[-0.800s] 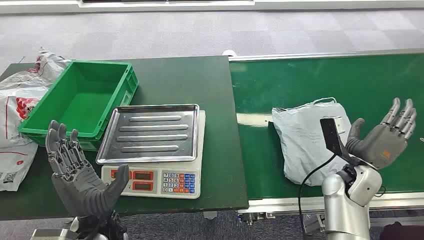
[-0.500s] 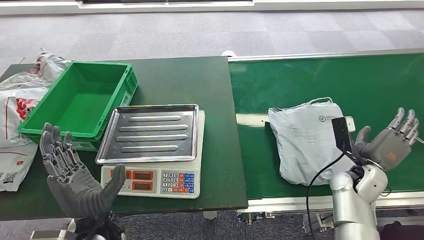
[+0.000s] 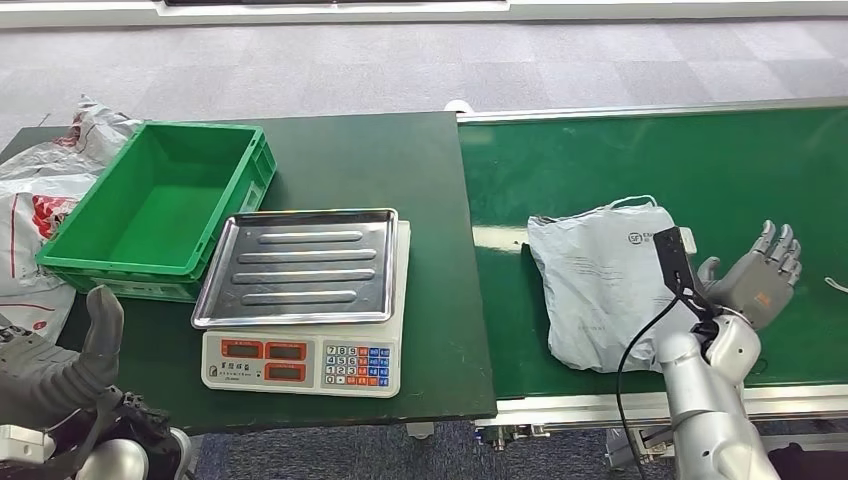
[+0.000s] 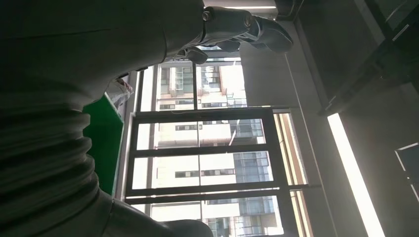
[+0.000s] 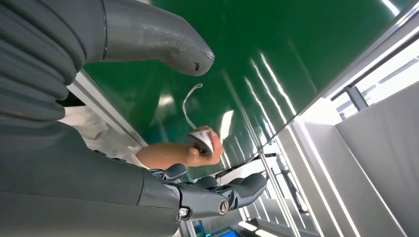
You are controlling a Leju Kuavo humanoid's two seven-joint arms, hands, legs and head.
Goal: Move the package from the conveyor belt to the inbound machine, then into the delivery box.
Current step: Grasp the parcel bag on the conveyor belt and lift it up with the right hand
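Right robot hand (image 3: pixel 762 285) spread and empty beside the package; the package has slid a little left.

Left robot hand (image 3: pixel 60 370) sits low off the table's near left corner; it is spread. Grey package (image 3: pixel 605 290) lies on the conveyor belt (image 3: pixel 640 160) near its front edge. Scale (image 3: pixel 305 300) and green box (image 3: pixel 160 205), farther left, both wait unfilled; every step remains.
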